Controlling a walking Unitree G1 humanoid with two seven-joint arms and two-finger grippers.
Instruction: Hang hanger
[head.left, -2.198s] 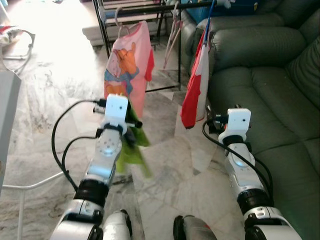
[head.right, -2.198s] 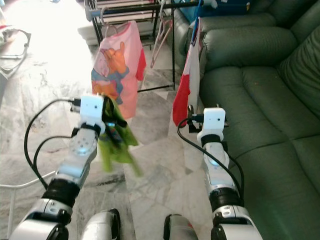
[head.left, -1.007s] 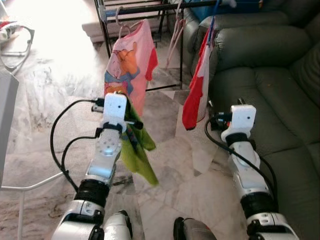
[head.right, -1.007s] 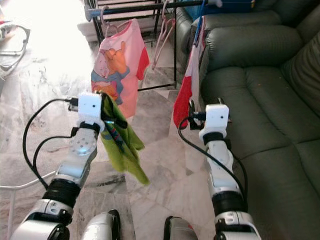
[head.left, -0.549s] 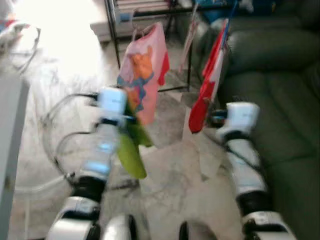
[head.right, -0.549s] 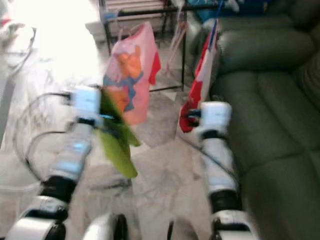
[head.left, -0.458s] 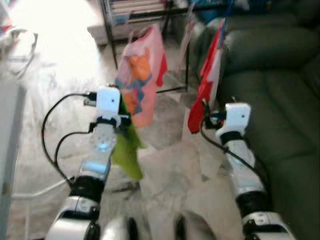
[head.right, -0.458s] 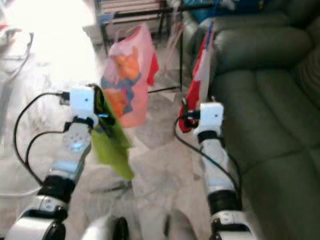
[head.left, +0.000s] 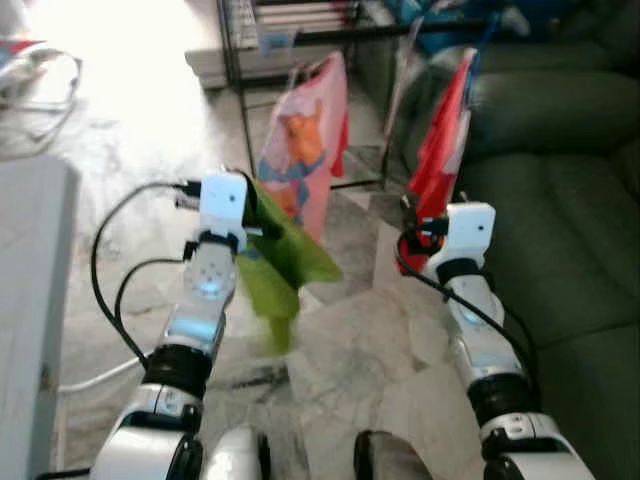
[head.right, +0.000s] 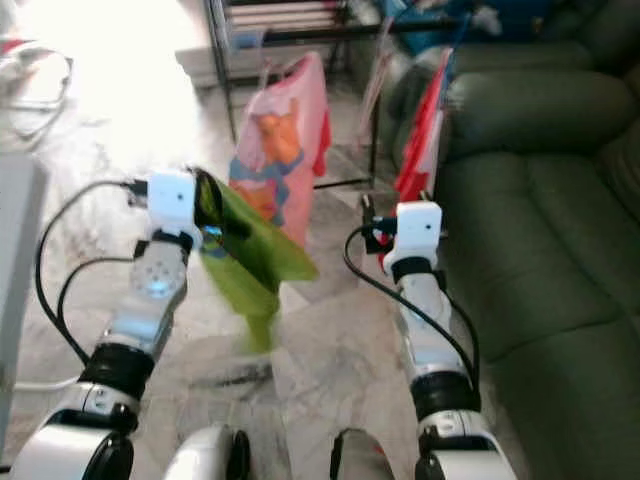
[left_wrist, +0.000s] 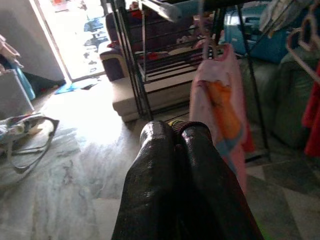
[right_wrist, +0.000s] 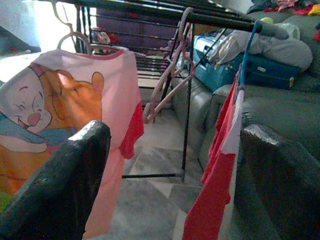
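My left gripper (head.left: 256, 218) is shut on the top of a lime-green garment (head.left: 280, 268), which hangs from it and flares out to the right. In the left wrist view its two black fingers (left_wrist: 172, 150) press together with a sliver of green between them. I cannot make out a hanger inside the cloth. Ahead runs the black clothes rail (right_wrist: 165, 12). On it hang a pink cartoon shirt (head.left: 308, 160), empty pink hangers (right_wrist: 167, 85) and a red-and-white garment (head.left: 445, 150) on a blue hanger. My right gripper (right_wrist: 175, 131) is open, level with the red garment and holding nothing.
A dark green sofa (head.left: 570, 190) fills the right side, close behind the rack's right end. A grey-white panel (head.left: 30, 320) stands close on my left. Marble floor (head.left: 350, 330) lies between me and the rack. A low shelf unit (left_wrist: 150, 60) sits behind the rail.
The camera has shifted; the rack now sits further right and the grey panel looms larger. The green garment has swung outward to the right. Both grippers keep their states.
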